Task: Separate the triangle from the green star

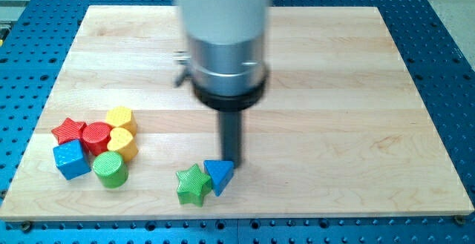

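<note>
A blue triangle (219,175) lies near the view's bottom centre, touching the right side of a green star (193,184). My tip (232,161) is down on the board just above and to the right of the triangle, very close to its upper right edge; I cannot tell if it touches. The star is to the lower left of the tip.
A cluster sits at the view's left: a red star (68,131), a red cylinder (96,136), a yellow hexagonal block, a yellow heart-shaped block (122,143), a blue cube (71,159) and a green cylinder (110,169). The wooden board (356,125) lies on a blue perforated table.
</note>
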Available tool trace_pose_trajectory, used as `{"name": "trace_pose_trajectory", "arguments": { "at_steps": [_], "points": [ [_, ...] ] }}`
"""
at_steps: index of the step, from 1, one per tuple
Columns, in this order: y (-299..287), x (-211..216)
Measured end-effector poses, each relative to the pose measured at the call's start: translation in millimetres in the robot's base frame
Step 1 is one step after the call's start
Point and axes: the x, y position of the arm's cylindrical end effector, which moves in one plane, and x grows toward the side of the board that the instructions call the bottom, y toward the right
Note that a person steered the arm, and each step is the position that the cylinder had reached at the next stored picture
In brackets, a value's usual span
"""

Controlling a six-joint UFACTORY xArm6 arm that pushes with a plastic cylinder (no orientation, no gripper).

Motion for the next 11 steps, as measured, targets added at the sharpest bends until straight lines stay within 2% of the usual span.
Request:
{"name": "trace_pose_trajectory", "arguments": {
  "at_steps": [1,2,7,11],
  "points": [
    [67.3,16.8],
    [81.6,63.4],
    [39.8,67.3],
    [-40.7,66.8]
  ]
}}
